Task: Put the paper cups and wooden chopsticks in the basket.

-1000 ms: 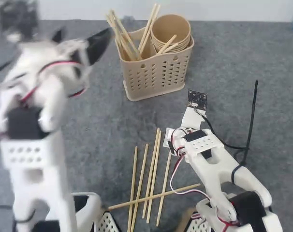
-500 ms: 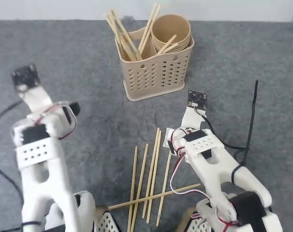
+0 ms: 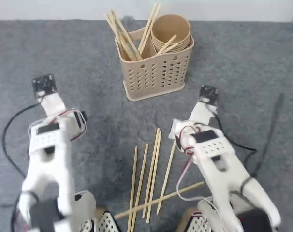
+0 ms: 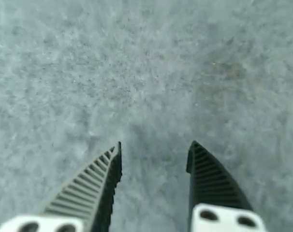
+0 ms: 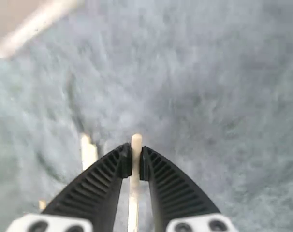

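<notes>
A chopstick [image 5: 136, 141] is clamped near one end by the right gripper [image 5: 135, 159], just on the 4 o'clock side of the table's [image 4: 137, 63] centre. Its length trails toward the loose chopsticks [image 3: 149, 174] at 6 o'clock. The basket [image 3: 156, 77], at 12 o'clock, is already loaded with paper cups [image 3: 171, 29] and several sticks.

For a clean lift, the stick should be raised until its far end is freed from its neighbours. It should then be tilted upright before being carried over the rim.

The left gripper [image 4: 156, 147] is held open above bare table at 9 o'clock. Since 1 s ago, the left arm has been lowered from a raised pose. The right arm has been shifted slightly toward 12 o'clock, the chopstick with it.
</notes>
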You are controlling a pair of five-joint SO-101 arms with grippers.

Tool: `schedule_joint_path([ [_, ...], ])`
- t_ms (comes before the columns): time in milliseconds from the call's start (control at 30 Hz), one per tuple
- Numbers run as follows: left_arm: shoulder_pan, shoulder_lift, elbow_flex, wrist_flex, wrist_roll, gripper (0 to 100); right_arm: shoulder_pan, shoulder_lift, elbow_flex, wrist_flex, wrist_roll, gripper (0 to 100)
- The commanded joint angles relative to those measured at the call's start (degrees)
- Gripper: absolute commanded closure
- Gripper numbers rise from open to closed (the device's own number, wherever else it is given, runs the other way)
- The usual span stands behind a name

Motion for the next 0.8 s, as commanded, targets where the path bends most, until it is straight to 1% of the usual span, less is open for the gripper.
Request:
schedule_joint_path([
  [0,-2.2,15.3,-16.0,6.7,0.1,79,0.9,-13.8,-5.6,5.2,4.4,99.1],
  [133,-3.0,26.0,-27.5,15.4,0.1,80,0.6,-26.2,-10.5,5.7,8.9,99.1],
  [233,-3.0,30.2,-32.1,18.9,0.1,80,0.6,-31.8,-12.9,-0.7,11.5,99.1],
  [467,-3.0,29.5,-30.9,19.0,0.0,80,0.5,-33.2,-16.9,-18.2,17.4,99.1],
  [567,-3.7,29.0,-30.0,17.6,0.0,80,-1.3,-32.7,-17.2,-27.3,20.0,99.1],
  [667,-3.7,28.5,-29.8,17.5,0.0,80,-3.4,-29.1,-18.5,-36.0,23.5,99.1],
  [767,-3.5,28.2,-29.1,16.6,0.0,80,-4.6,-22.0,-23.2,-40.7,26.8,99.1],
])
